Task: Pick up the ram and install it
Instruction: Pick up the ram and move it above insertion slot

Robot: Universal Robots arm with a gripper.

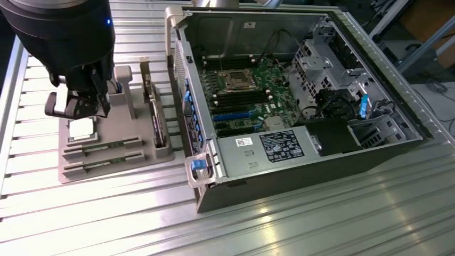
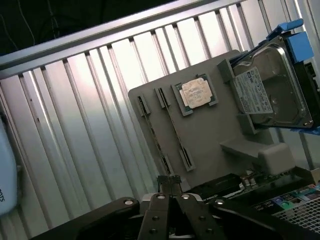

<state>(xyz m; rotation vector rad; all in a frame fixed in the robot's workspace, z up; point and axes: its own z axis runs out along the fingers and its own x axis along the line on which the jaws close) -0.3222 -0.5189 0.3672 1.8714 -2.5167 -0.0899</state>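
Observation:
Two ram strips (image 1: 105, 144) stand edge-up in the slots of a grey holder tray (image 1: 114, 168) on the exterior view's left, thin green boards with dark chips. In the wrist view they appear as narrow lines (image 2: 175, 127) running across the tray. My gripper (image 1: 74, 111) hangs high above the tray, over the ram. In the wrist view the fingertips (image 2: 163, 181) of the gripper (image 2: 169, 180) meet, shut with nothing between them.
The open computer case (image 1: 299, 80), motherboard face up, lies on the exterior view's right of the tray. A dark expansion card (image 1: 155, 114) stands on the tray's case side. A hard drive (image 2: 265, 90) with blue rails sits on the tray beside the processor (image 2: 196, 93). The slatted metal table (image 1: 106, 224) lies all round.

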